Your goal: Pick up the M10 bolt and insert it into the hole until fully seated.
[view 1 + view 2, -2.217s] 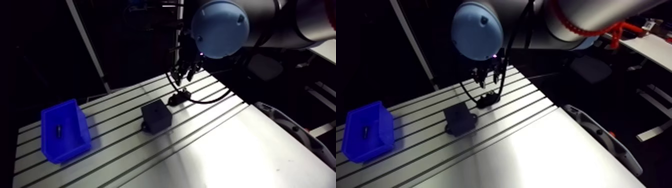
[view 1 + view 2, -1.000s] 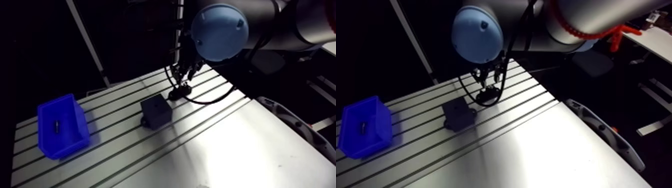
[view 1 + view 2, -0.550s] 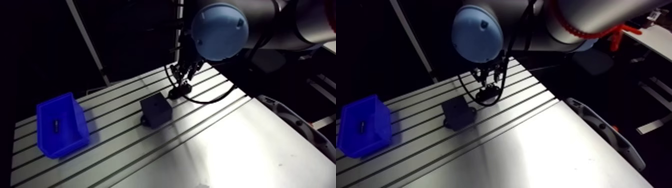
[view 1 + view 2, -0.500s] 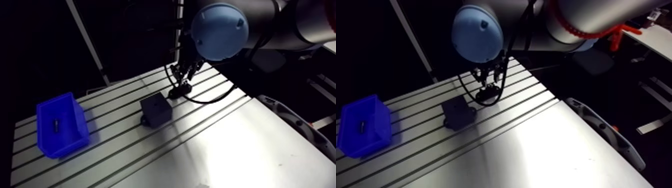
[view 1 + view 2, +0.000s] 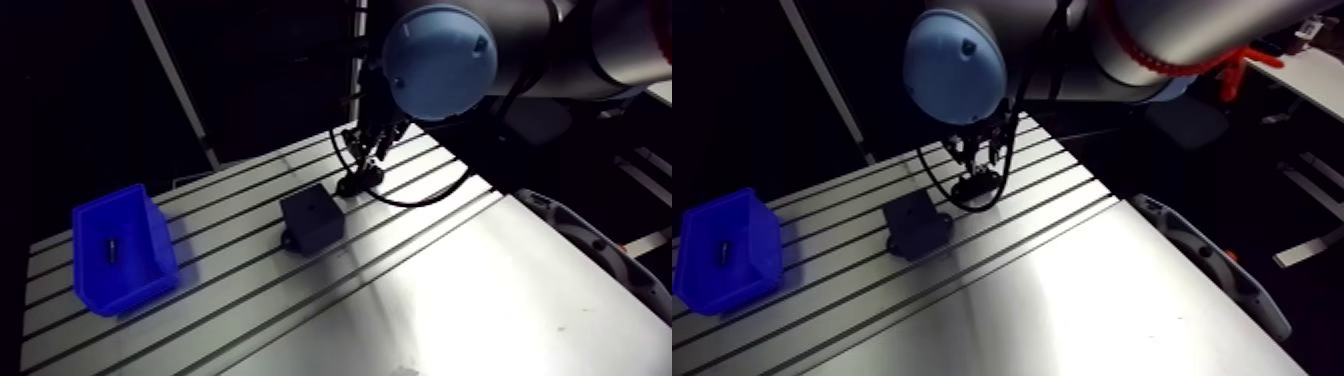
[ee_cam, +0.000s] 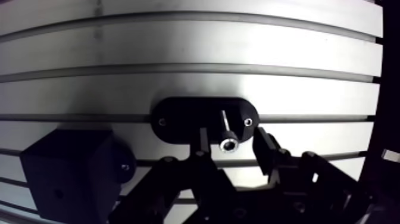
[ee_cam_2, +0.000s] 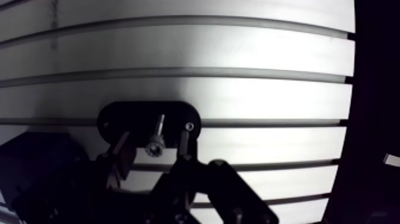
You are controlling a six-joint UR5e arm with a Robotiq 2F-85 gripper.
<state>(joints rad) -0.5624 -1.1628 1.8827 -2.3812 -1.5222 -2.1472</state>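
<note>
In the wrist view a black oval holder point(image 6: 178, 116) with two small screws lies on the slotted table point(image 6: 196, 53). A bolt point(image 6: 227, 136) stands upright in its middle, socket head towards the camera. My gripper point(image 6: 233, 140) is open around that bolt's head, with a gap showing on each side of it. In the arm view the gripper point(image 5: 366, 150) hangs just above the holder point(image 5: 360, 184). Another small dark bolt point(image 5: 112, 250) lies inside the blue bin point(image 5: 135, 285) at the table's left.
A black cube block point(image 5: 313, 222) with a hole in its top stands on the table between the bin and the oval holder, close beside the gripper; it shows in the wrist view as a dark block point(image 6: 65, 167). The table's far edge runs just behind the holder.
The gripper has come lower over the oval holder, and the arm view has shifted slightly with the arm. The bin, the cube block and the holder have stayed put.
</note>
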